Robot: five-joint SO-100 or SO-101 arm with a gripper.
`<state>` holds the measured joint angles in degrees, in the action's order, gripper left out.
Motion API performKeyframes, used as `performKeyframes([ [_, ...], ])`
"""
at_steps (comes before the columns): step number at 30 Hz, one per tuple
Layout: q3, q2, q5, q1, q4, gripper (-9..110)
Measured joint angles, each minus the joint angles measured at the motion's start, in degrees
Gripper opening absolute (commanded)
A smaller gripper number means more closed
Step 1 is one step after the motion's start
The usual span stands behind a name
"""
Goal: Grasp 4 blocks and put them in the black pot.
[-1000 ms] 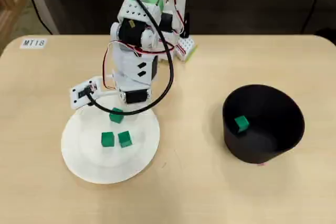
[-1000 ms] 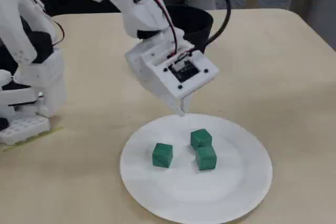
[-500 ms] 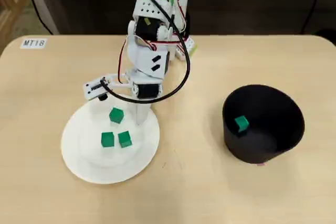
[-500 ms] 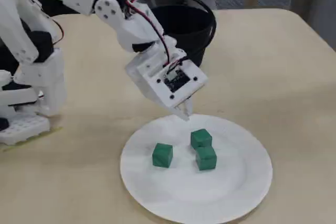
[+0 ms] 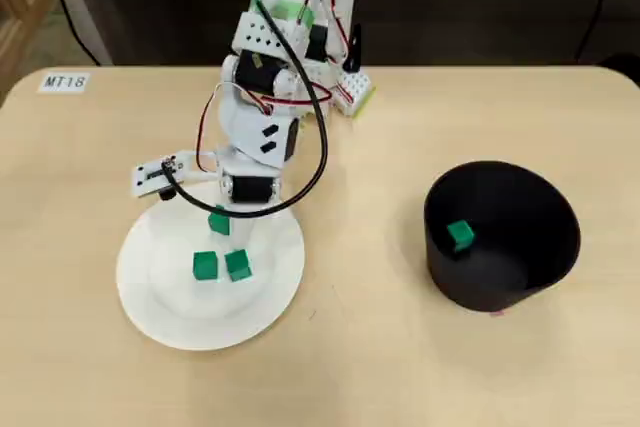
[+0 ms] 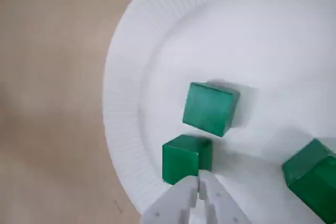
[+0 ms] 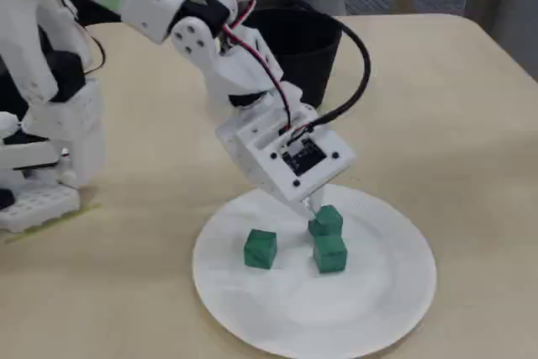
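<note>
Three small green blocks lie on the white plate. In the overhead view one block sits at the plate's far side and two blocks sit side by side nearer the middle. A further green block lies inside the black pot at the right. My gripper hangs low over the plate with its fingers shut together and nothing between them. In the wrist view its tip is right at the edge of one block, with another block just beyond.
The arm's white base stands at the table's far edge in the overhead view. A small label lies at the far left corner. Bare tabletop separates plate and pot.
The arm swung right off the blocks half a second ago, then came back left and lower, so the shut tip now sits at the right-hand block of the side-by-side pair. The blocks have not moved.
</note>
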<state>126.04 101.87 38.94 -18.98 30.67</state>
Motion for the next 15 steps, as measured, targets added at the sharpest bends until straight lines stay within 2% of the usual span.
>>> performKeyframes([
  [3,-2.20,-0.70,0.97,-0.62,0.00,13],
  [10,-3.69,-0.79,2.46,-2.11,1.67,21],
  [15,-3.69,-0.79,3.78,-2.72,4.66,21],
])
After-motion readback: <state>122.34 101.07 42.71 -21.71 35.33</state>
